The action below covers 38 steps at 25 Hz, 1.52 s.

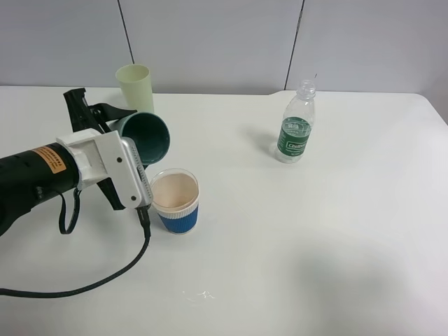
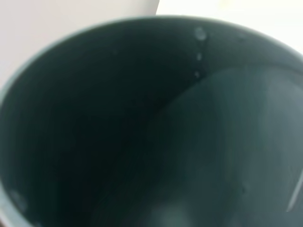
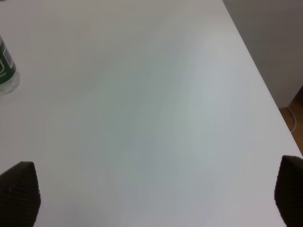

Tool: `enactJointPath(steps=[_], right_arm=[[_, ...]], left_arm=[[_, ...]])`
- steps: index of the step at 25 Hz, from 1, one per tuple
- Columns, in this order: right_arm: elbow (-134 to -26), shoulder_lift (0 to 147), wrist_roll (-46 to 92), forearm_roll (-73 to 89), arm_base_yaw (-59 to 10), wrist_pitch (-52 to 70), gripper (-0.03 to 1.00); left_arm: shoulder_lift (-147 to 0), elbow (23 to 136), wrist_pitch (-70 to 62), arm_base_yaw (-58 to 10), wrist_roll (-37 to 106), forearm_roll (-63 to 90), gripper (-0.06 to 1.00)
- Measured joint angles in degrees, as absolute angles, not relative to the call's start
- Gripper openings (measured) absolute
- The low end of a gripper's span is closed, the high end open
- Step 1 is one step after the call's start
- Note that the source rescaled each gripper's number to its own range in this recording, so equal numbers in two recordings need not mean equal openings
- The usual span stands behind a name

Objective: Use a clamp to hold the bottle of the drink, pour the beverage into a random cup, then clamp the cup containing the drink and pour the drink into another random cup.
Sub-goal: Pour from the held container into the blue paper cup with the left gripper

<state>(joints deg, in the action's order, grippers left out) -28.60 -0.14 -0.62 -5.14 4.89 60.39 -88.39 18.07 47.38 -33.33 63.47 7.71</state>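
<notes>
My left gripper (image 1: 123, 123) is shut on the teal-green cup (image 1: 147, 136), holding it tipped on its side with its mouth facing the short blue-banded cup (image 1: 175, 201) just below it. The teal cup's dark inside (image 2: 142, 132) fills the left wrist view, with a few droplets on its wall. No stream of beverage shows. The uncapped bottle (image 1: 296, 131) with its green label stands upright at the back right, and its edge (image 3: 5, 71) shows in the right wrist view. My right gripper (image 3: 154, 194) is open over bare table, far from the bottle, and is outside the exterior view.
A pale yellow-green tumbler (image 1: 135, 85) stands behind the left gripper near the wall. A black cable (image 1: 105, 280) trails from the left arm across the white table (image 1: 315, 231). Small wet marks (image 1: 198, 296) lie near the front. The table's right edge (image 3: 265, 90) is close to the right gripper.
</notes>
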Motion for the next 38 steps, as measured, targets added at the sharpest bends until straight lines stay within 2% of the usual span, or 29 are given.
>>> enactJointPath(steps=[7, 38], right_arm=[[-28.6, -0.14, -0.62, -5.14, 4.89, 60.39, 1.0], [-28.6, -0.14, -0.62, -5.14, 4.89, 60.39, 1.0]], left_arm=[[-86.45, 21.03, 40.93, -33.33, 66.97, 7.76, 0.02], [-86.22, 21.3, 40.67, -33.33, 75.44, 7.76, 0.02]])
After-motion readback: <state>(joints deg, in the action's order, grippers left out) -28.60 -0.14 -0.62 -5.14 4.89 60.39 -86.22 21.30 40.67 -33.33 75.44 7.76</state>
